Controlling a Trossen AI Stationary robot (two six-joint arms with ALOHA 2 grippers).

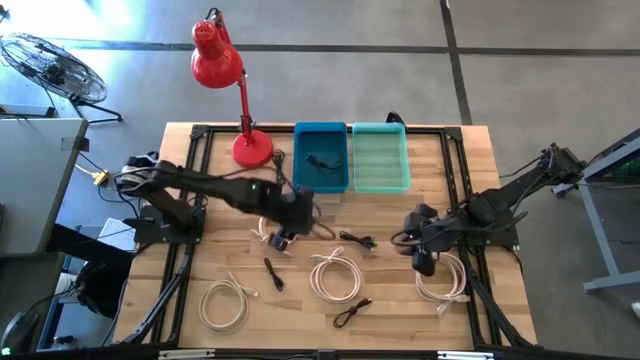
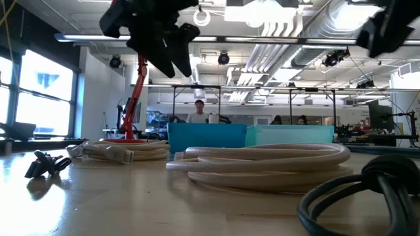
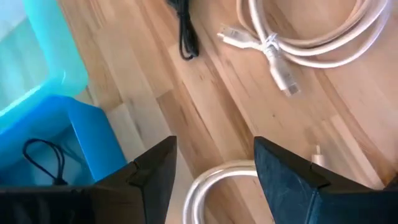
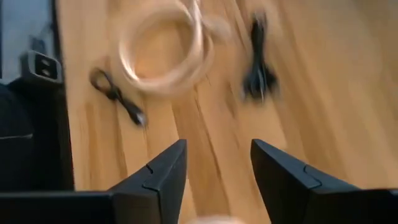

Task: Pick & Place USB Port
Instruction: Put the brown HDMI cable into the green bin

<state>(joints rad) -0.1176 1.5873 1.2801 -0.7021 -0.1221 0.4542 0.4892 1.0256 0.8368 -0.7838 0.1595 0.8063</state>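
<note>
My left gripper point(image 3: 214, 180) hangs part open and empty, a white cable coil point(image 3: 214, 186) lying on the table between my fingers point(image 3: 152, 177). Beyond sits the blue bin point(image 1: 320, 157) holding one black cable point(image 3: 43, 163). My right gripper point(image 4: 217, 174) hovers parted, empty. Risk: closing too high and pinching air. The high view shows the loose black cables point(image 1: 355, 240) elsewhere on the table.

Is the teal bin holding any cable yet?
No: in the high view the teal bin shows only its bare floor, while the blue bin beside it holds one black cable.
</note>
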